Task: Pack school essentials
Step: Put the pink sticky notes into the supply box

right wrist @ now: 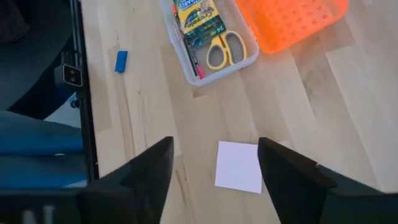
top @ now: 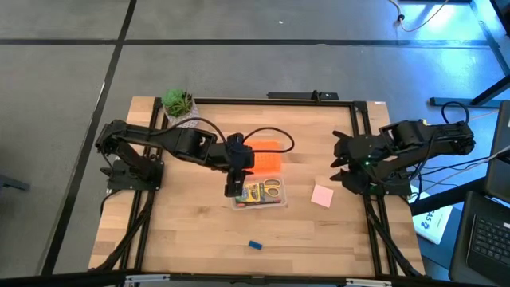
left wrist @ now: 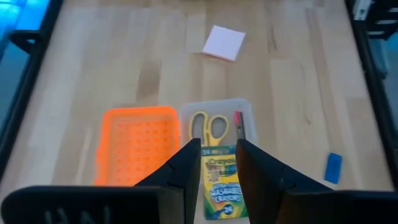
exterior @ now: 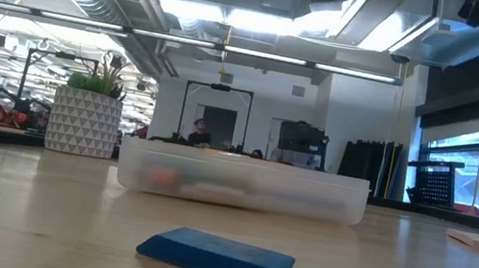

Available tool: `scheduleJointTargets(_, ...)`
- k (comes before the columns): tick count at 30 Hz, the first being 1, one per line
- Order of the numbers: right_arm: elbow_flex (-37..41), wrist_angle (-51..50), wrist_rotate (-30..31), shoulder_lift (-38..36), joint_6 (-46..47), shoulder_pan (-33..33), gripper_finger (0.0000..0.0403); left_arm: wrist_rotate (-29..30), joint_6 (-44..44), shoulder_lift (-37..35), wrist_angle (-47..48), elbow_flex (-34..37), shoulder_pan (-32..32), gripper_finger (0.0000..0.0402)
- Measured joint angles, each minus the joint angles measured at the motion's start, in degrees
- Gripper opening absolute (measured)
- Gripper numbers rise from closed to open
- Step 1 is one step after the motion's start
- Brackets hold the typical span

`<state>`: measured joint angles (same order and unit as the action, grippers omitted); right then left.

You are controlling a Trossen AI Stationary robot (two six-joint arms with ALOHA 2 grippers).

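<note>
My left gripper [top: 233,189] [left wrist: 216,146] hovers open above the left end of the clear box [top: 259,194] [exterior: 241,184]. The yellow-green crayon box [left wrist: 222,182] lies in that box and shows between the fingers. Beside it lie the yellow-handled scissors [left wrist: 209,129] [right wrist: 225,48] and a red pen [left wrist: 238,125]. The pink square pad [top: 322,195] [right wrist: 239,167] lies flat on the table to the box's right. The tiny blue block [top: 254,245] [exterior: 216,256] rests near the near edge. My right gripper [top: 338,166] [right wrist: 214,144] waits open at the table's right side, above the pad.
The orange lid [top: 267,157] [left wrist: 135,143] lies upside down just beyond the clear box. A potted green plant [top: 178,104] [exterior: 84,120] stands at the far left corner. Bare wood lies along the near edge around the blue block and left of the box.
</note>
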<state>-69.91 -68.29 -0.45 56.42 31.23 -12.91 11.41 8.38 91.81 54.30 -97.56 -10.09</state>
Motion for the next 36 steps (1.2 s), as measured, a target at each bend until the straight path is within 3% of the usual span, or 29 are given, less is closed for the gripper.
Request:
scheduleJointTargets(27,-0.02,-1.96,1.16,0.20,4.43,0.02,0.0251,0.51,0.01,0.00,0.05,0.00,0.00,0.0094)
scheduleJointTargets(30,-0.04,-2.16,0.90,0.20,3.51,0.02,0.0268,0.51,0.01,0.00,0.04,0.00,0.00,0.0094)
scheduleJointTargets(36,-0.04,-3.48,0.83,0.29,5.63,0.00,0.0342,0.51,0.01,0.02,0.06,0.00,0.00,0.0094)
